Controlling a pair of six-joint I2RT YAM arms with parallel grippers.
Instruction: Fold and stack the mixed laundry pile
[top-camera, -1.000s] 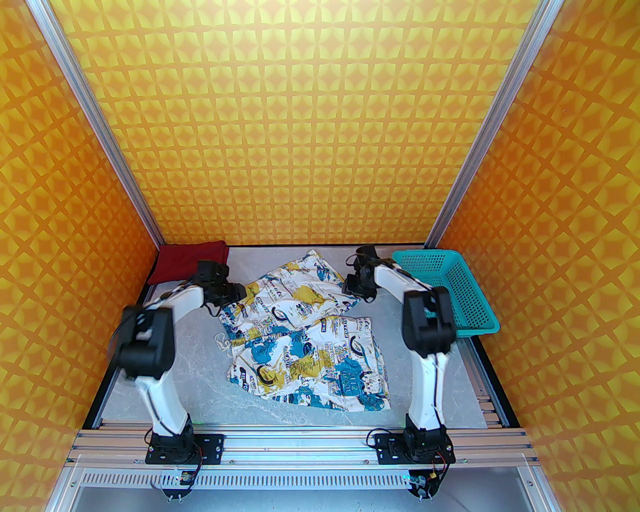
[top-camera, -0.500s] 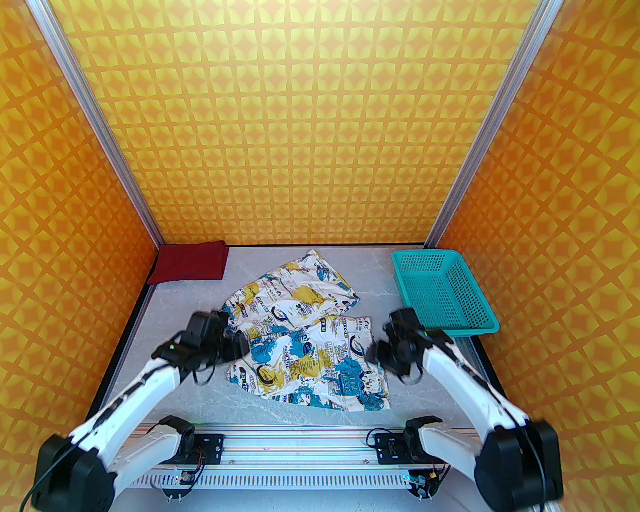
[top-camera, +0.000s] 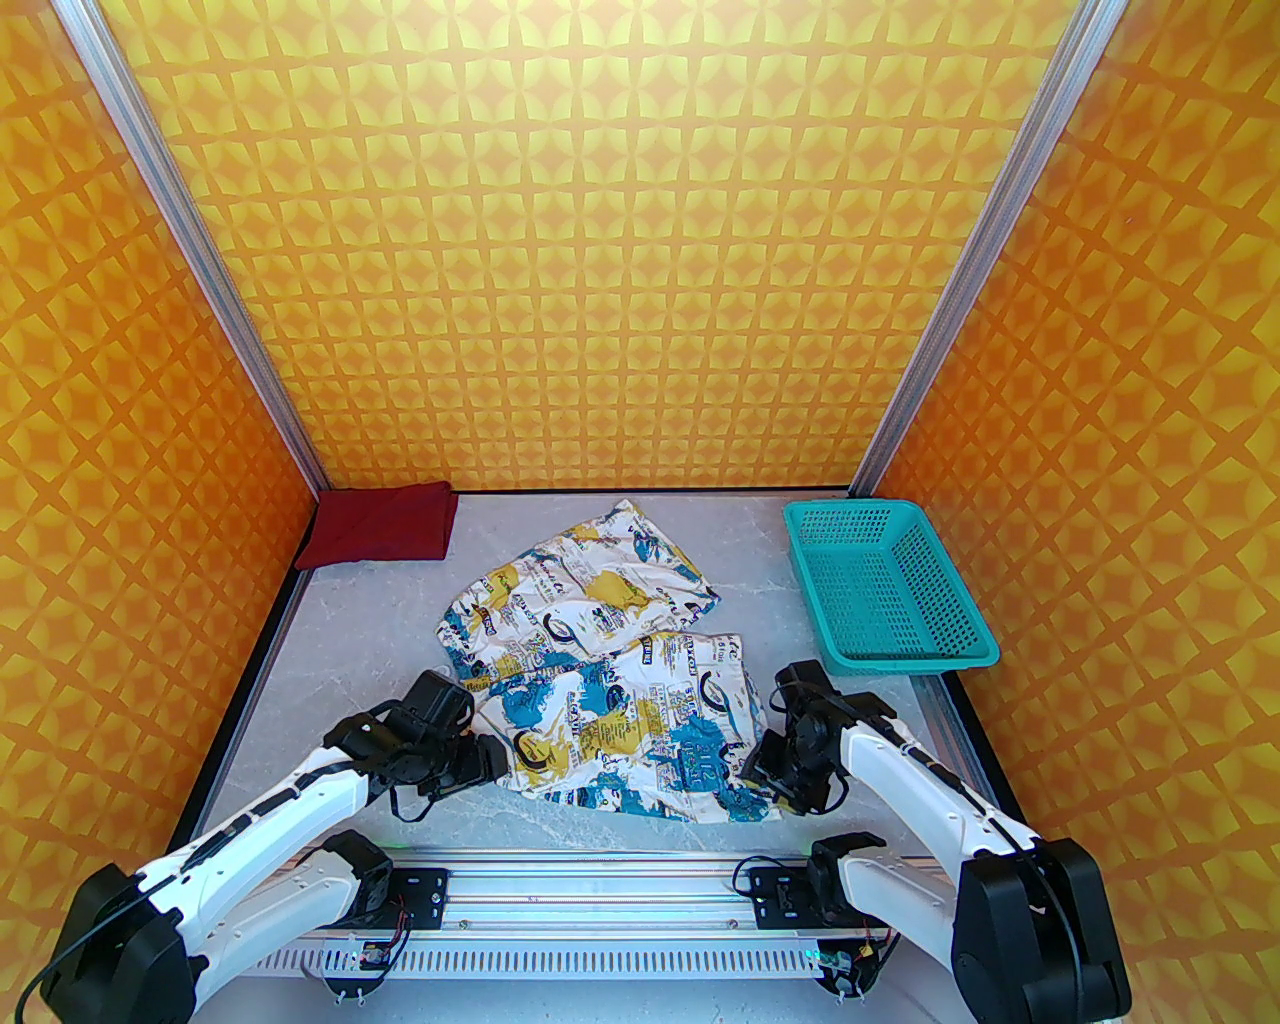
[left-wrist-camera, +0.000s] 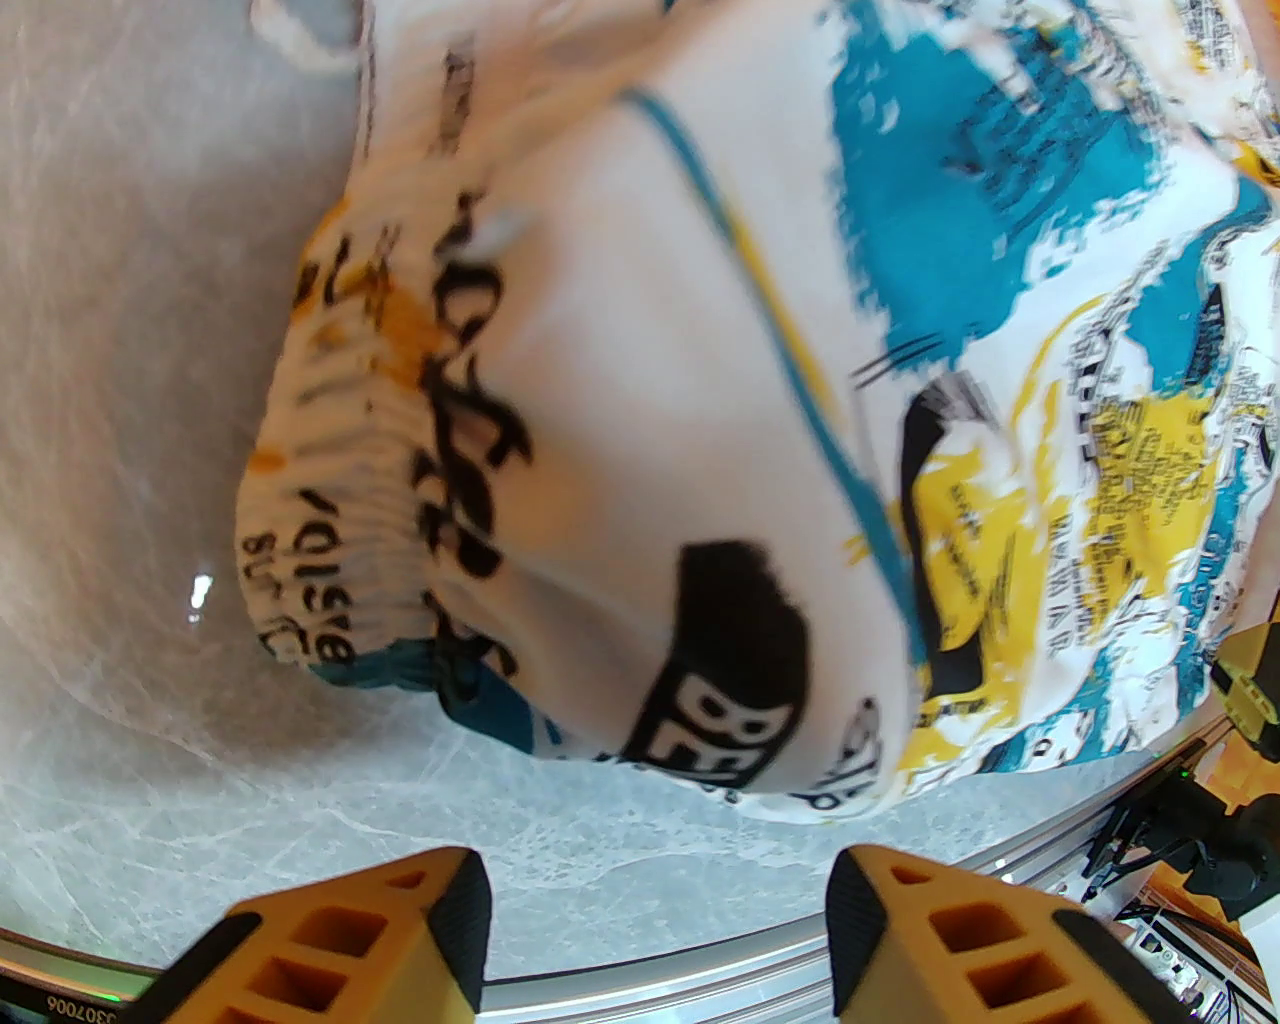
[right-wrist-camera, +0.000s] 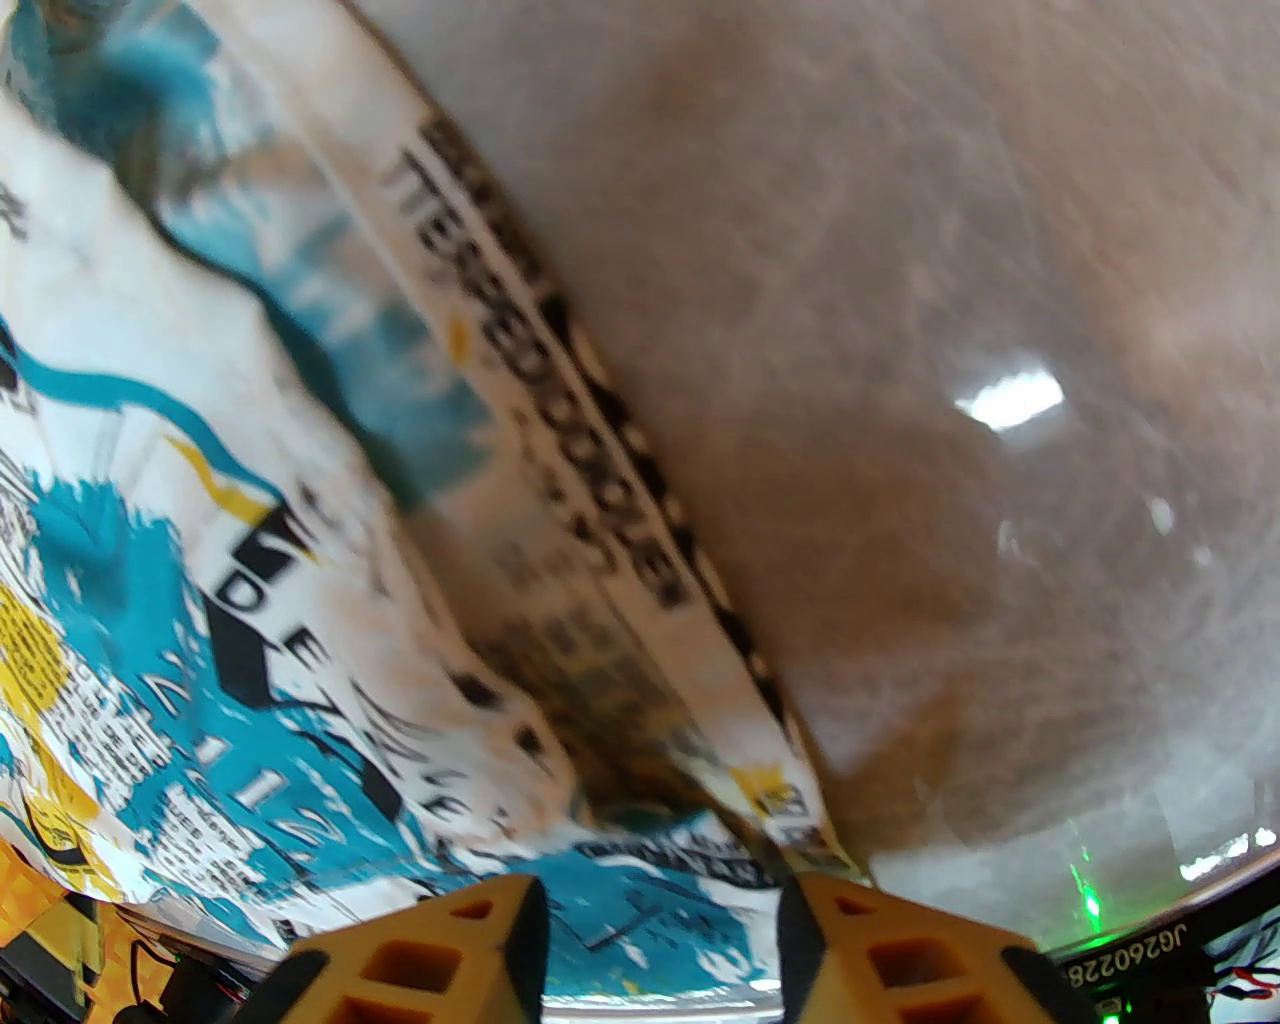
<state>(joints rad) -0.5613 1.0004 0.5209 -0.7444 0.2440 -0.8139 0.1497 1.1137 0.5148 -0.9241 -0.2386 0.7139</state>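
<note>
**Both claws low at the printed garment's near corners**

Walls (top-camera: 640, 250) in an orange-yellow star pattern are closing in the cell on three sides, with ribbed aluminium posts (top-camera: 195, 250) running up the back corners. The table (top-camera: 340, 640) is showing a smooth grey marble-look top, glinting under the lights.

Far-left corner: the dark red T-shirt (top-camera: 385, 522) is lying as a flat, matte, folded rectangle. Left gripper (top-camera: 490, 762) is sitting low at the near-left corner of the white printed garment (top-camera: 600, 670). In the wrist view its orange ribbed fingers (left-wrist-camera: 380, 940) are standing wide apart, with bare table between them and the gathered hem just ahead. The garment is sprawling mid-table, wrinkled, in two overlapping lobes. Right gripper (top-camera: 757, 772) is hovering at the near-right corner, jaws parted, with a hem corner lying between the tips. Far right: the teal perforated basket (top-camera: 905, 663) is resting, rectangular, apart from the cloth.
</note>
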